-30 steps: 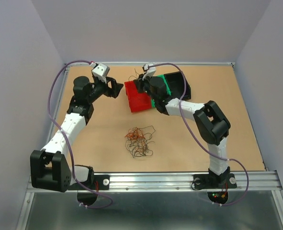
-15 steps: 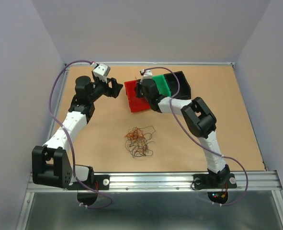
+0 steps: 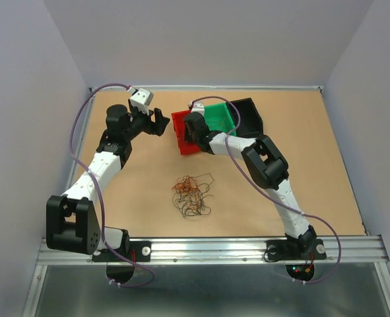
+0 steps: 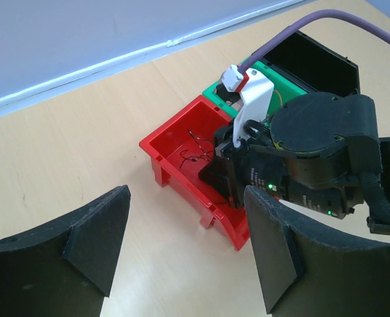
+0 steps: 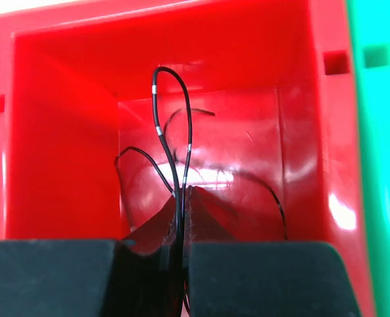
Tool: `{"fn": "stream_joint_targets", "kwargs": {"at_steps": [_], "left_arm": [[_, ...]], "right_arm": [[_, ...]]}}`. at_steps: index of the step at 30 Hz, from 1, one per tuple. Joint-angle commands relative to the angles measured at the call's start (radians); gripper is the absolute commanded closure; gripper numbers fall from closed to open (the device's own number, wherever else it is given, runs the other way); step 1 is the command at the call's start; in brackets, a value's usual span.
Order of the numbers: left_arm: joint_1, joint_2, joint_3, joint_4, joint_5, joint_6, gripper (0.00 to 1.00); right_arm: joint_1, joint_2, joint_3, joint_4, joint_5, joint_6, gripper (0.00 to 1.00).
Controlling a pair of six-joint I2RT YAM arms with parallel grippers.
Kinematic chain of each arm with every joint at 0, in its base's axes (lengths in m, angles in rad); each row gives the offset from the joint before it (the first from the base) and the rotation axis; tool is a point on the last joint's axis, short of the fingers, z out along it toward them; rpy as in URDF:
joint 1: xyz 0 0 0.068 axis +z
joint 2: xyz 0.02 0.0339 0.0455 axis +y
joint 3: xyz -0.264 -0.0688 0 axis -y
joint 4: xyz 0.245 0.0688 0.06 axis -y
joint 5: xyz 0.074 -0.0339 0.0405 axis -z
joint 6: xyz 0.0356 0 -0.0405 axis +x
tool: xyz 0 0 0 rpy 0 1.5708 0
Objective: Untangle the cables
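The cables lie as a small tangle of thin red-orange, brown and black curly wires on the table in front of the bins. One black wire is pinched between the fingertips of my right gripper, which is shut on it inside the red bin. The wire's loops curl up against the bin's back wall. In the left wrist view the right gripper reaches down into the red bin. My left gripper hangs open just left of that bin, nothing between its fingers.
A green bin and a black bin stand in a row to the right of the red bin, at the back of the wooden table. Grey walls close in the table's left, back and right sides.
My right gripper has dropped straight down into the red bin, carrying the black wire. The left arm has shifted only slightly. The tangle has not moved.
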Motion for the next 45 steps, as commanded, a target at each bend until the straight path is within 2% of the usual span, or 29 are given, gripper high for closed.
{"fn": "stream_joint_targets", "kwargs": {"at_steps": [1, 7, 8, 17, 24, 29, 33, 42, 45], "left_arm": [[0.005, -0.009, 0.052, 0.030, -0.004, 0.010, 0.19], [0.003, -0.009, 0.051, 0.033, -0.007, 0.015, 0.19], [0.003, -0.009, 0.052, 0.031, -0.008, 0.015, 0.19], [0.003, -0.001, 0.060, 0.024, -0.030, 0.016, 0.19], [0.002, -0.003, 0.060, 0.019, -0.025, 0.021, 0.19], [0.000, 0.003, 0.064, 0.011, -0.025, 0.024, 0.19], [-0.001, 0.000, 0.066, 0.007, -0.024, 0.025, 0.18], [-0.006, 0.003, 0.068, 0.004, -0.025, 0.030, 0.18], [-0.008, 0.000, 0.069, 0.001, -0.024, 0.033, 0.18]], "right_arm": [[0.005, 0.025, 0.099, -0.078, 0.034, 0.006, 0.97], [0.015, -0.052, 0.102, -0.078, 0.091, -0.049, 0.73], [0.013, -0.077, 0.102, -0.078, 0.088, -0.054, 0.66], [0.032, -0.138, 0.095, -0.166, 0.104, -0.054, 0.36], [0.055, -0.227, 0.037, -0.167, 0.100, -0.067, 0.33], [0.076, -0.343, -0.070, -0.167, 0.109, -0.072, 0.32], [0.078, -0.416, -0.160, -0.161, 0.118, -0.054, 0.41], [0.078, -0.342, -0.113, -0.152, 0.038, -0.069, 0.42], [0.078, -0.298, -0.078, -0.152, 0.037, -0.066, 0.46]]}}
